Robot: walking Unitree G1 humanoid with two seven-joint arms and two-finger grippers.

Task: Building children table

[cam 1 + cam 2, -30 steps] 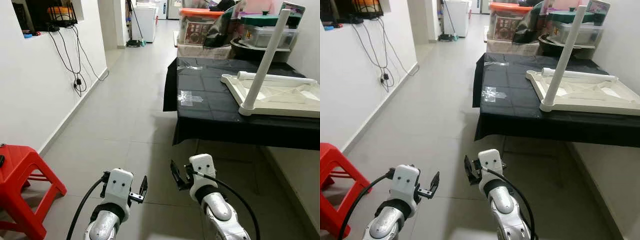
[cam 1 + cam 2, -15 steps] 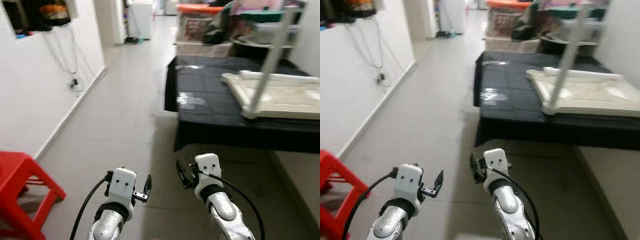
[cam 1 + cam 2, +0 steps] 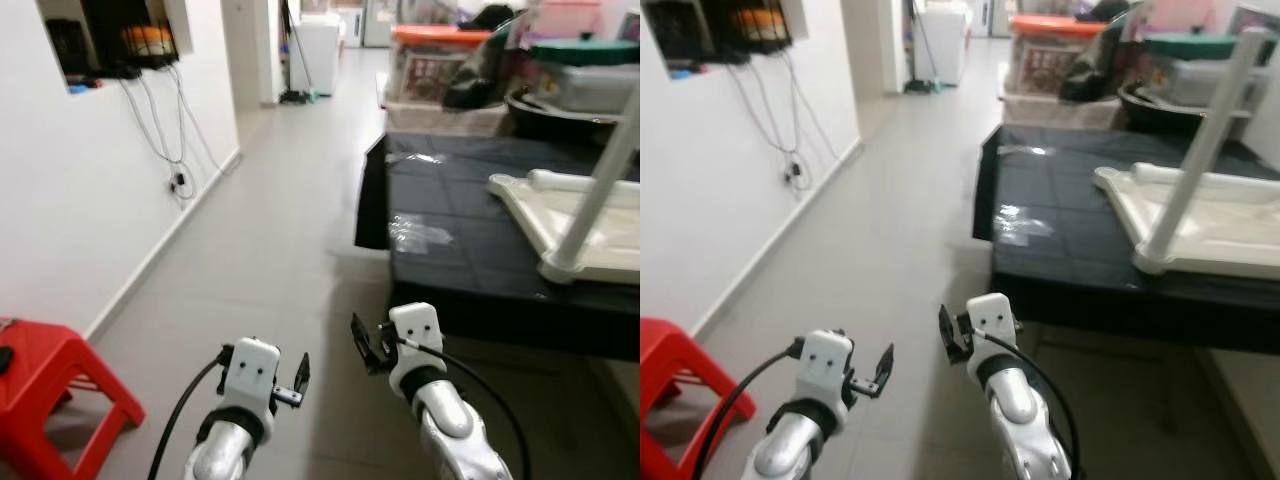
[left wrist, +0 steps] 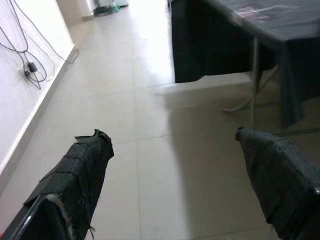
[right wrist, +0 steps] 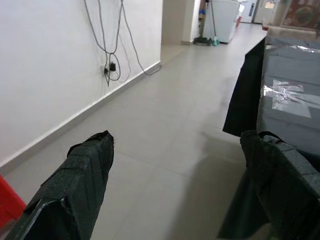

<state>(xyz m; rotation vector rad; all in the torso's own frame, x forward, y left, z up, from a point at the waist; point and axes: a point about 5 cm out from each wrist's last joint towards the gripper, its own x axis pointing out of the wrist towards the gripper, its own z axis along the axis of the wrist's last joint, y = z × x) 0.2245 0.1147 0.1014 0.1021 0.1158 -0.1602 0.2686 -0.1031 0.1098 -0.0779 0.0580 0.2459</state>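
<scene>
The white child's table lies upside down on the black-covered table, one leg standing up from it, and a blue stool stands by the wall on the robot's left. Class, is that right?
Not quite: the stool is red, not blue, as the left eye view shows. The rest holds: the white child's table lies upside down on the black-covered table, one leg standing up from it.

Cream-white kids table top (image 3: 1230, 215) w/ white leg (image 3: 1200, 155) on black cloth (image 3: 1060, 225); red stool (image 3: 45, 385) well left of cloth; floor (image 3: 270, 230) pale grey tile; wall (image 3: 70, 190) white; bin lid (image 3: 440, 34) orange.

floor (image 3: 290, 230): open ahead | black table (image 3: 470, 240): blocks right | red stool (image 3: 50, 385): left
</scene>
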